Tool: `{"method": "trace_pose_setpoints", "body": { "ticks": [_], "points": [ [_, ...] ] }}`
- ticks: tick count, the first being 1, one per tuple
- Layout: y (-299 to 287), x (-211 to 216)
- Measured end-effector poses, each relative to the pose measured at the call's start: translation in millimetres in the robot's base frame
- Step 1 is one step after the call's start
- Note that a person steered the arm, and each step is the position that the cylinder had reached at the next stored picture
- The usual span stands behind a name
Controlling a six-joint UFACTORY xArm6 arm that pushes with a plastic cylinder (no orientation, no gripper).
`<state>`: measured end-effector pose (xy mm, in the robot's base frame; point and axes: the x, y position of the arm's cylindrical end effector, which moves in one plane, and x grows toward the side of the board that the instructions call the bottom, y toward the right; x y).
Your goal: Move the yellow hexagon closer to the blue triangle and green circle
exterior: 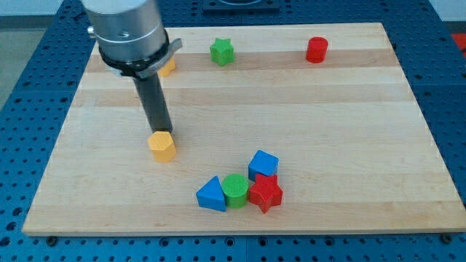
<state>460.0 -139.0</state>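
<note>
The yellow hexagon [162, 145] lies left of the board's middle. My tip [159, 131] stands right at the hexagon's upper edge, touching or nearly touching it. The blue triangle [212, 195] and the green circle [235, 190] lie side by side near the view's bottom, right of and below the hexagon, with a clear gap between them and it.
A red star [266, 193] and a blue cube [263, 165] sit against the green circle's right side. A green star [222, 52] and a red cylinder [317, 50] lie near the view's top. A yellow block [168, 68] is partly hidden behind the arm. The wooden board [328, 109] ends at all four sides.
</note>
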Motion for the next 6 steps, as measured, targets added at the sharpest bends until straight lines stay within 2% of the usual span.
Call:
{"method": "trace_pose_setpoints", "body": {
  "ticks": [1,3,4,6],
  "points": [
    [-32,-8],
    [-42,13],
    [-36,24],
    [26,46]
  ]
}}
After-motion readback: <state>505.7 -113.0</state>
